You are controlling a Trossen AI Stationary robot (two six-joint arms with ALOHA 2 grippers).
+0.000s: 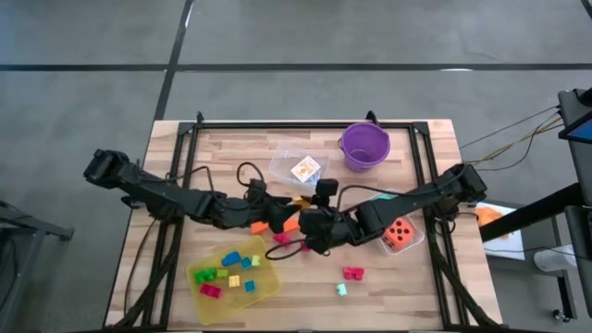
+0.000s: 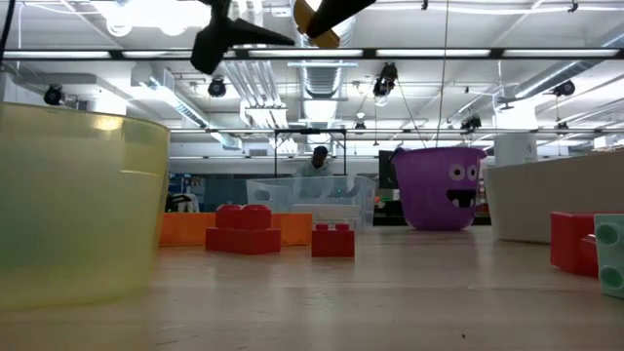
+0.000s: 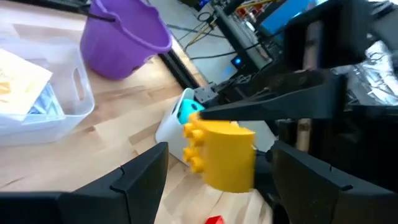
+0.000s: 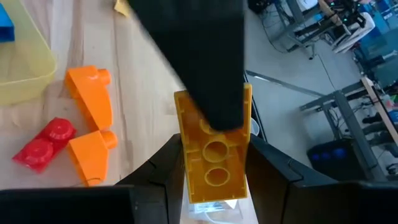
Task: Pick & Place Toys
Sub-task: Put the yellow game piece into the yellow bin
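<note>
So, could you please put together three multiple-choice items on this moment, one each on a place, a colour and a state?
1. Where does the purple bucket stand?
A. On the table beside the clear tub
B. Inside the yellow tray
C. On the floor

2. What colour is the brick held by the right gripper?
A. Green
B. Yellow
C. Blue

3. How are the left gripper's fingers?
A. Shut on a die
B. Shut on nothing
C. Open on either side of the held brick

Answers:
1 A: the high view shows the purple bucket on the table next to the clear tub.
2 B: the right gripper clamps a yellow brick.
3 C: the left gripper stands open with the brick between its fingers.
</note>
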